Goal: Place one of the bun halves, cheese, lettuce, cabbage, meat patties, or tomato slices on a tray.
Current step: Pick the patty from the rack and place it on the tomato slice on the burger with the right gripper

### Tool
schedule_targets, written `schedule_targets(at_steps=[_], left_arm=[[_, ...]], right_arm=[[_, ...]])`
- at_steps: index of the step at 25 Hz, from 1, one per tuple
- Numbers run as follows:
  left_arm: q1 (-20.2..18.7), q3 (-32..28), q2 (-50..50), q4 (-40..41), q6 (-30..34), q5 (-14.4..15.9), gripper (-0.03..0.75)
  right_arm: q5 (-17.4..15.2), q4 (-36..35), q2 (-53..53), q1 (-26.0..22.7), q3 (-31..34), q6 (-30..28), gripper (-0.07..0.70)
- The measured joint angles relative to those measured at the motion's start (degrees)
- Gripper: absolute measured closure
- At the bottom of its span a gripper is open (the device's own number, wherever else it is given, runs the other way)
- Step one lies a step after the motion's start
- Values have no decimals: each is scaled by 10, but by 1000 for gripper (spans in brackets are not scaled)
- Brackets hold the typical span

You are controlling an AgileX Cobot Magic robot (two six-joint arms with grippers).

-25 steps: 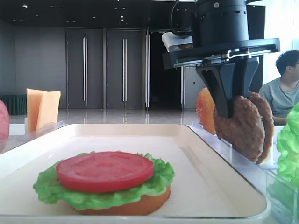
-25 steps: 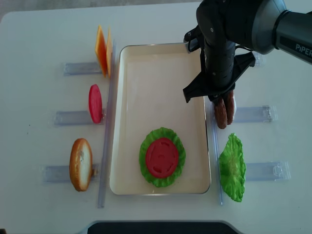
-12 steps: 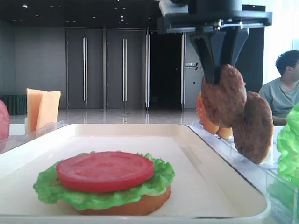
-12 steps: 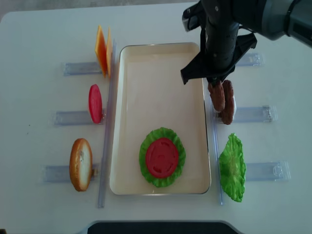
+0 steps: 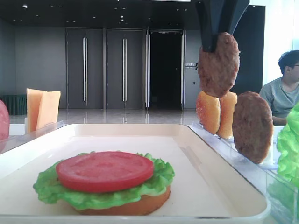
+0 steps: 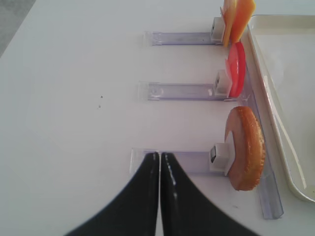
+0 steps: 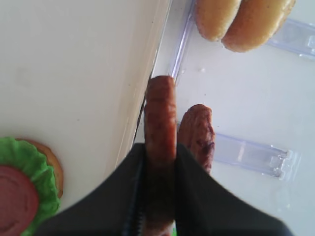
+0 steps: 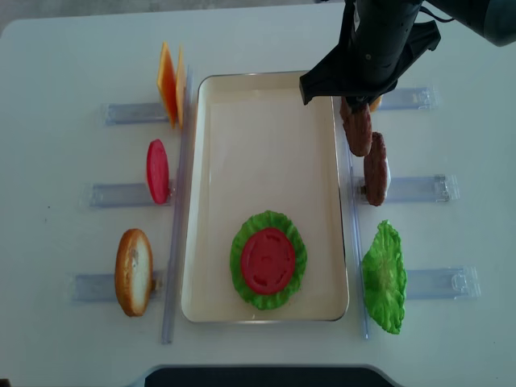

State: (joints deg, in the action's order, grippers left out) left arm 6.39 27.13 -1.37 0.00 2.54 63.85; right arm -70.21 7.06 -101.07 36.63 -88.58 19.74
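Right pincer [image 7: 160, 162] upright, pinching meat patty [image 5: 218, 64]

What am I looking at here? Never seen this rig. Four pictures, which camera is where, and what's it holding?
It is a two-armed table robot building a toy burger. One picture looks straight down on the white table, one sits low at the tray's short edge, and each arm carries a camera at its wrist.

The right gripper is shut on a meat patty, held on edge above the tray's right rim. The second meat patty stands in its clear rack beside the tray.

The left gripper is shut and empty; its dark fingers hover near a bun half standing in a rack.

In the tray lies a started stack: bun base, lettuce, tomato slice. Left of the tray stand cheese slices and a spare tomato slice; on the right, more bun halves and a lettuce leaf.
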Motion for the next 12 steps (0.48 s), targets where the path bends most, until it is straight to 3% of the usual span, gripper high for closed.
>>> schedule_targets(at_steps=[12], left_arm=[[0, 0, 0, 0, 0, 0, 722]], right_arm=[[0, -6, 97, 16, 54, 16, 524]])
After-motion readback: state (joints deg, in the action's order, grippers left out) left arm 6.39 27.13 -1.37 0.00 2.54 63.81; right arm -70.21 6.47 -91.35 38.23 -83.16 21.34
